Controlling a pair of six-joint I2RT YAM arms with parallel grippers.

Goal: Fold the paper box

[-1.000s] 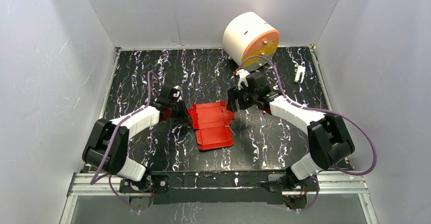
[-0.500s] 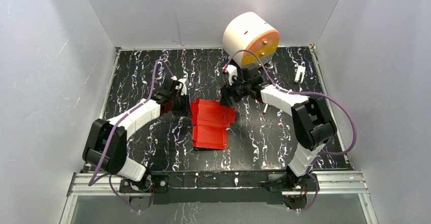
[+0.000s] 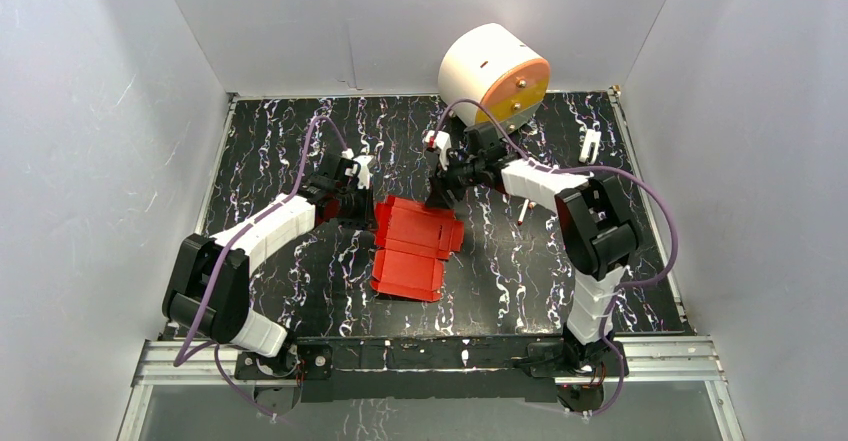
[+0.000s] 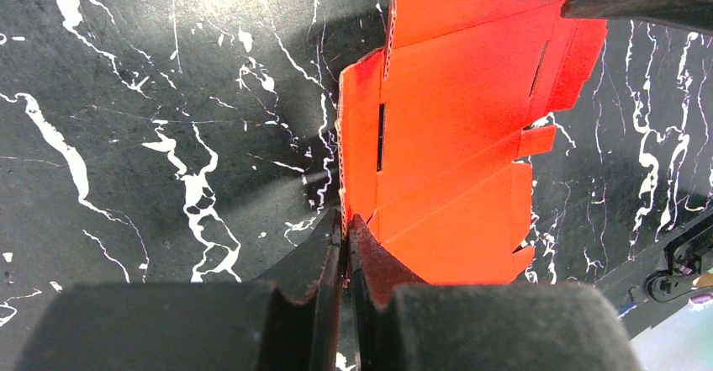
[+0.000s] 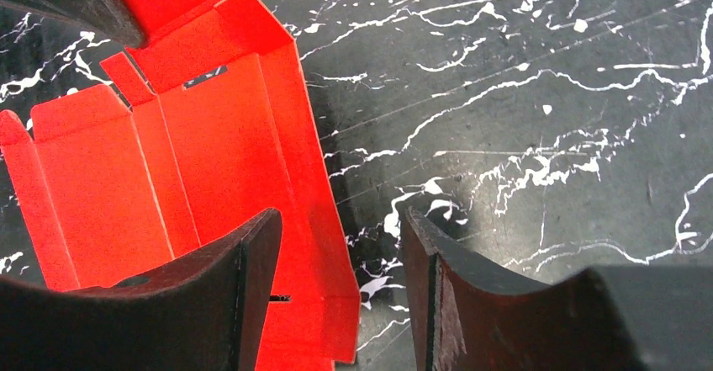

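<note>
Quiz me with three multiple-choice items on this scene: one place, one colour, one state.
1. Where does the large white-and-orange drum stand?
A) at the far edge of the black marbled table
B) at its near edge
C) at its left edge

2. What colour is the creased card sheet?
A) blue
B) bright red
C) yellow

3. How is the left pincer?
A) wide open
B) out of view
C) shut on the sheet's edge

Answers: 1 A, it stands at the top of the overhead view. 2 B, it is red in every view. 3 C, the left wrist view shows its fingers pinching the edge.
</note>
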